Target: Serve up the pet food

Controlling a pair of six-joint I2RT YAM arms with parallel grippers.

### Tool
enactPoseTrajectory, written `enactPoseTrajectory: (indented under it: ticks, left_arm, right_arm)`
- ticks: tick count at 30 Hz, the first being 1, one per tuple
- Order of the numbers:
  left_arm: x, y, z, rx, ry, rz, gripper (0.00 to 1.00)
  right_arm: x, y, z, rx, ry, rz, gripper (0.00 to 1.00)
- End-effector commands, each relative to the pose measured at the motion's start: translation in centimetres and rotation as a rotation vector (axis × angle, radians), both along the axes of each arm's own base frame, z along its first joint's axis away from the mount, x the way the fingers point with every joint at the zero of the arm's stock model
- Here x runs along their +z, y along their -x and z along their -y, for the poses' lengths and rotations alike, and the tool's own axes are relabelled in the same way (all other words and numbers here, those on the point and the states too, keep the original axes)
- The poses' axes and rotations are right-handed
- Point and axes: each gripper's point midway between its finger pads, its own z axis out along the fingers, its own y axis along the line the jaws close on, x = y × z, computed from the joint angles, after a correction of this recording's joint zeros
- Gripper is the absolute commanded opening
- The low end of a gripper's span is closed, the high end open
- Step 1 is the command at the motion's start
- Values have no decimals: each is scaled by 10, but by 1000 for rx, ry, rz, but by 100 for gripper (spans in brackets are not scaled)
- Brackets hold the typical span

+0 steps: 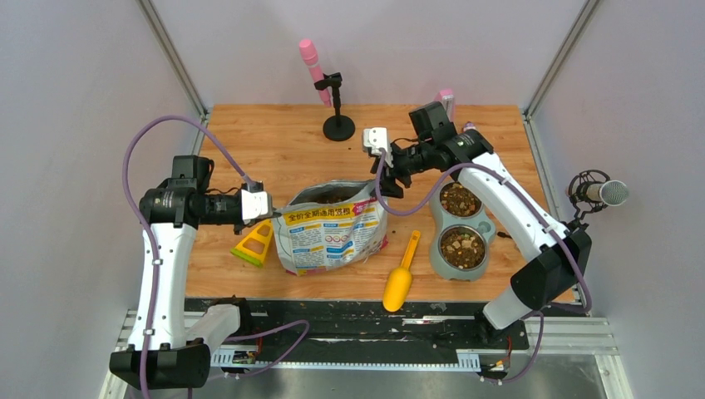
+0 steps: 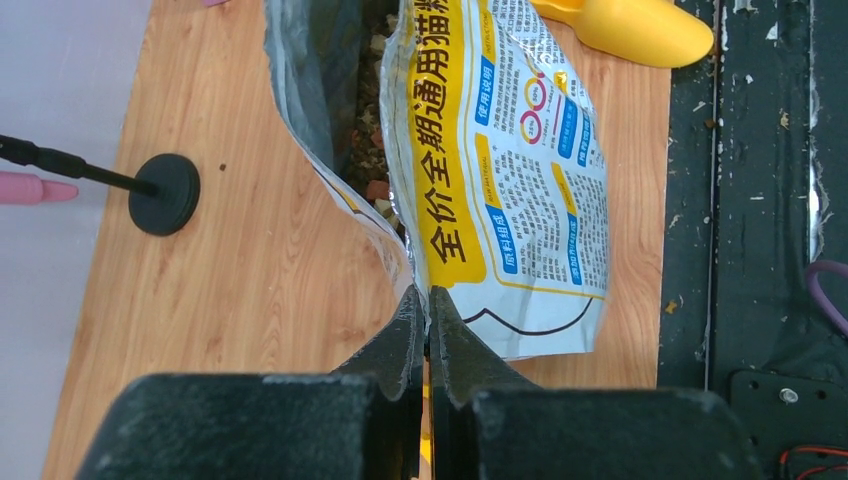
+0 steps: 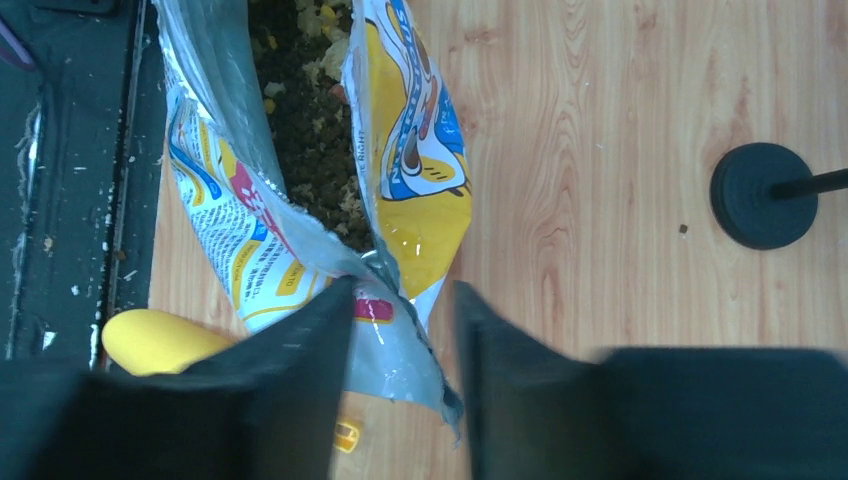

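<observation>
The pet food (image 2: pixel 372 150) is brown kibble inside the open printed bag (image 1: pixel 332 229) at the table's middle; it also shows in the bag's mouth (image 3: pixel 310 130). More kibble fills both cups of the grey double bowl (image 1: pixel 434 249) to the bag's right. My left gripper (image 2: pixel 428 295) is shut on the bag's left top corner. My right gripper (image 3: pixel 405 295) stands open at the bag's right top corner, with the torn silver flap lying loose between its fingers. A yellow scoop (image 1: pixel 401 278) lies on the table between the bag and the bowl.
A yellow triangular plastic piece (image 1: pixel 254 243) lies left of the bag, under my left wrist. A black round stand (image 1: pixel 338 127) with a pink microphone is at the back. Another microphone (image 1: pixel 603 193) hangs off the table's right edge.
</observation>
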Motion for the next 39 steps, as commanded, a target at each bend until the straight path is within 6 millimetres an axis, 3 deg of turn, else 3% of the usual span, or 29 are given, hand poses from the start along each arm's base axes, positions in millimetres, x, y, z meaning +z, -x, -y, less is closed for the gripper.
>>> enactPoseTrajectory:
  ticks: [1,2,3,8,11,16,20,24,27,32,35,37,39]
  left_arm:
    - [46,2,16,-87,105,214,0]
    - [44,1,14,-82,95,215,0]
    - [45,0,13,-76,89,220,0]
    - [42,-23,-9,59,-40,268,0]
    - [40,-40,-28,174,-114,290,0]
    - [51,-55,-35,315,-58,264,0]
    - [72,-50,-25,327,54,293,0]
    - [122,-67,-47,603,249,450,0]
    - [135,-69,-68,739,286,540,0]
    - [122,-92,-87,876,278,452,0]
    - [122,-101,-96,961,331,413,0]
    - [112,-102,-89,906,291,405,0]
    - [96,-90,-63,722,232,370,3]
  right_arm:
    - [10,5,-3,61,25,26,21]
    - [10,5,-2,61,32,20,6]
    - [11,4,-1,53,40,14,0]
    - [15,-13,17,-74,126,57,0]
    - [33,-26,28,-165,148,119,0]
    - [65,-32,32,-197,85,280,0]
    - [103,-44,23,-274,-71,564,0]
    - [136,-53,29,-419,-218,735,0]
    - [136,-50,36,-448,-219,742,0]
    - [126,-61,53,-571,-202,760,0]
    - [131,-68,69,-687,-247,851,0]
    - [121,-64,67,-663,-238,830,0]
    - [100,-50,50,-540,-227,751,0]
